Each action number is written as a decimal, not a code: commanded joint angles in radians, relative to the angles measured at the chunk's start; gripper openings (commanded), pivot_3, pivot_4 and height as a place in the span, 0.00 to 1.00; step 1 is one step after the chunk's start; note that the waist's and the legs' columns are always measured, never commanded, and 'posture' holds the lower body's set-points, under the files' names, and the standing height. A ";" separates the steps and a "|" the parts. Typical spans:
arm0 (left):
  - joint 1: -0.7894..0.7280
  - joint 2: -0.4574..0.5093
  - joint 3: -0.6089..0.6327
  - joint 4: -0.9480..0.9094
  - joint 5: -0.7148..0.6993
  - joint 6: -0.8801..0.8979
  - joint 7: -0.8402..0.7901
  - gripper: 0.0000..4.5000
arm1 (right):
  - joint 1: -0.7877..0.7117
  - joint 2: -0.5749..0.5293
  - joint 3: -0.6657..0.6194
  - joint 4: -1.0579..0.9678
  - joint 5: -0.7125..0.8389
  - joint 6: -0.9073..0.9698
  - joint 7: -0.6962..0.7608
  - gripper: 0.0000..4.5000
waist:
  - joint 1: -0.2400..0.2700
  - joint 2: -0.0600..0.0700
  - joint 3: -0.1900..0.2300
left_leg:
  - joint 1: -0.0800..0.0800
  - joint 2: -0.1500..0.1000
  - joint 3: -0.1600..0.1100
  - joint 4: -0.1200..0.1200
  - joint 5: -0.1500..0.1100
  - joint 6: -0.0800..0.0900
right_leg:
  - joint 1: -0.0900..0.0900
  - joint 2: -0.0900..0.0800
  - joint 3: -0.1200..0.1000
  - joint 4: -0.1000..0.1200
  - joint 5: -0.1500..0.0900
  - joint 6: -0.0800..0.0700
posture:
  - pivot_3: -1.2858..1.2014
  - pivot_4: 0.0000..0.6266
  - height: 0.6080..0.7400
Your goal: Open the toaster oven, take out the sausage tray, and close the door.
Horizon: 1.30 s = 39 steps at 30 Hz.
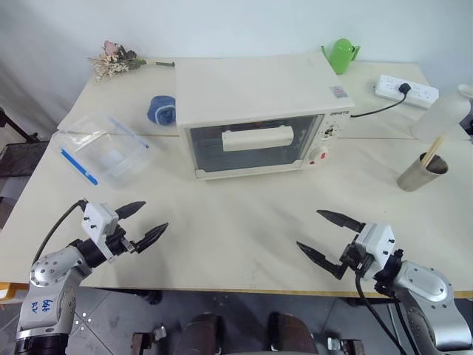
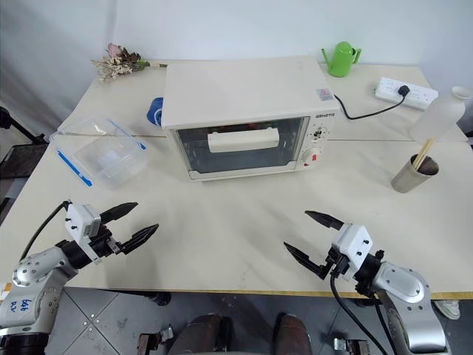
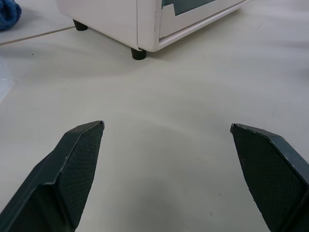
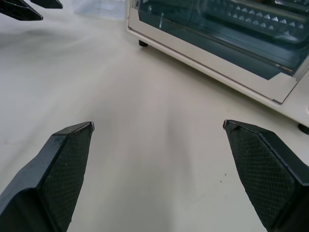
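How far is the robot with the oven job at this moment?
Nothing looks done: the door of the toaster oven is shut. Nothing is in hand: the left gripper and the right gripper are open and empty over the table. Opening the door, taking out the sausage tray and closing the door are all left.

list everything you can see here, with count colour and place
toaster oven: 1, cream-white, table middle, door shut
table: 1, off-white
clear container: 1, clear with blue strip, left of oven
blue cloth: 1, behind oven's left corner
dried flowers: 1 bunch, back left
watering can: 1, green, back right
power strip: 1, white, back right, black plug in it
metal cup: 1, silver, right edge, sticks in it
bottle: 1, whitish, right edge
left gripper: 1, black fingers, open, near left
right gripper: 1, black fingers, open, near right
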 commanded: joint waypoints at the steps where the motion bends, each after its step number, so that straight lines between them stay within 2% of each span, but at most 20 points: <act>1: 0.001 0.018 -0.011 -0.027 0.010 -0.010 -0.011 0.99 | -0.023 -0.002 -0.028 -0.048 0.041 0.035 -0.026 1.00 | 0.000 0.000 0.000 | 0.000 0.000 0.000 0.000 0.000 0.000 | 0.000 0.000 0.000 0.000 0.000 0.000 | 0.52 0.24 1.00; 3: 0.002 0.014 -0.007 -0.045 -0.029 0.012 -0.028 0.99 | -0.065 0.001 -0.020 -0.066 0.077 0.085 -0.037 1.00 | -0.004 0.000 0.000 | 0.000 0.000 0.000 0.000 0.000 0.000 | 0.000 0.000 0.001 0.000 0.000 0.000 | 0.52 0.24 1.00; 7: 0.011 0.059 0.024 -0.113 -0.198 0.123 -0.157 0.99 | -0.197 -0.004 -0.014 -0.062 0.181 0.235 -0.052 1.00 | -0.010 0.000 0.000 | 0.000 0.002 0.001 0.001 0.000 0.000 | -0.001 0.001 0.001 0.001 0.000 0.000 | 0.52 0.24 1.00; 12: -0.013 0.079 0.054 -0.165 -0.265 0.174 -0.155 0.99 | -0.418 0.006 -0.005 0.042 0.231 0.339 -0.045 1.00 | -0.015 0.000 0.000 | 0.000 0.001 0.001 0.001 0.000 0.000 | -0.001 0.000 0.001 0.001 0.000 0.000 | 0.52 0.24 1.00; 18: -0.040 0.055 0.058 -0.208 -0.302 0.211 -0.117 0.99 | -0.591 0.059 0.044 0.217 0.162 0.282 0.005 1.00 | -0.015 0.000 0.000 | -0.001 0.001 -0.001 0.001 0.000 0.000 | -0.001 0.000 -0.001 0.001 0.000 0.000 | 0.52 0.24 1.00; 25: -0.008 0.036 0.065 -0.226 -0.287 0.208 -0.082 0.99 | -0.694 0.170 0.082 0.332 0.115 0.169 0.040 1.00 | -0.029 0.000 0.000 | -0.001 0.001 0.000 0.001 0.000 0.000 | -0.001 0.001 -0.001 0.002 0.000 0.000 | 0.52 0.24 1.00; 29: 0.009 0.032 0.063 -0.226 -0.283 0.205 -0.074 0.99 | -0.721 0.192 0.083 0.355 0.112 0.133 0.075 1.00 | -0.029 0.000 0.000 | -0.001 0.001 0.000 0.001 0.000 0.000 | -0.002 0.001 0.000 0.003 0.000 0.000 | 0.52 0.24 1.00; 34: 0.020 0.032 0.054 -0.215 -0.282 0.211 -0.069 0.99 | -0.692 0.161 0.137 0.289 0.110 0.134 0.186 1.00 | -0.027 0.000 0.000 | -0.001 0.001 -0.001 0.001 0.000 0.000 | -0.002 0.001 -0.001 0.003 0.000 0.000 | 0.52 0.24 1.00; 39: -0.037 0.041 0.077 -0.195 -0.329 0.260 -0.042 0.99 | -0.615 0.082 0.175 0.246 0.012 -0.009 0.279 1.00 | -0.027 0.000 0.000 | -0.001 0.001 0.000 0.001 0.000 0.000 | -0.002 0.001 -0.001 0.003 0.000 0.000 | 0.52 0.24 1.00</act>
